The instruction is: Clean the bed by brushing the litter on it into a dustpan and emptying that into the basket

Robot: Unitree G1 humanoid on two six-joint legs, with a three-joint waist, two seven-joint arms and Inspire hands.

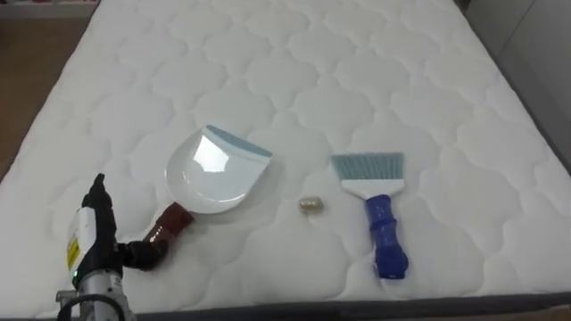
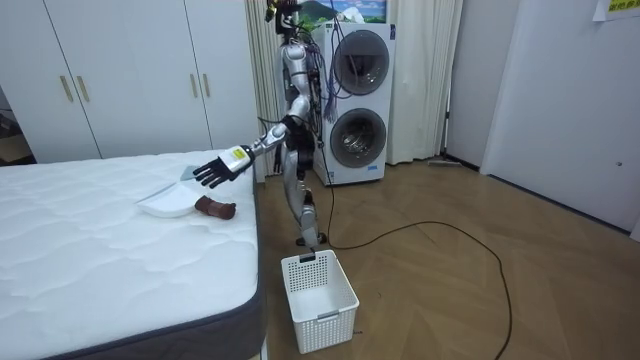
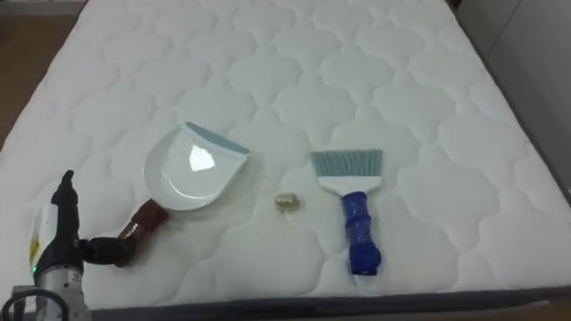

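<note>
A white dustpan [image 1: 214, 169] with a brown handle [image 1: 169, 223] lies on the white quilted mattress [image 1: 294, 71], near its front edge. To its right sits a small tan scrap [image 1: 310, 205], then a brush [image 1: 379, 209] with a blue handle and pale bristles pointing away from me. My left hand [image 1: 94, 232] is at the lower left, edge-on, fingers straight, its thumb close to the end of the dustpan handle. In the room view that hand [image 2: 212, 171] hovers open just above the dustpan [image 2: 165, 205].
I stand at the bed's side edge. A white plastic basket [image 2: 320, 300] sits on the wooden floor by the bed's corner. Behind me are a stacked washer and dryer [image 2: 355, 100] and white wardrobes [image 2: 130, 70].
</note>
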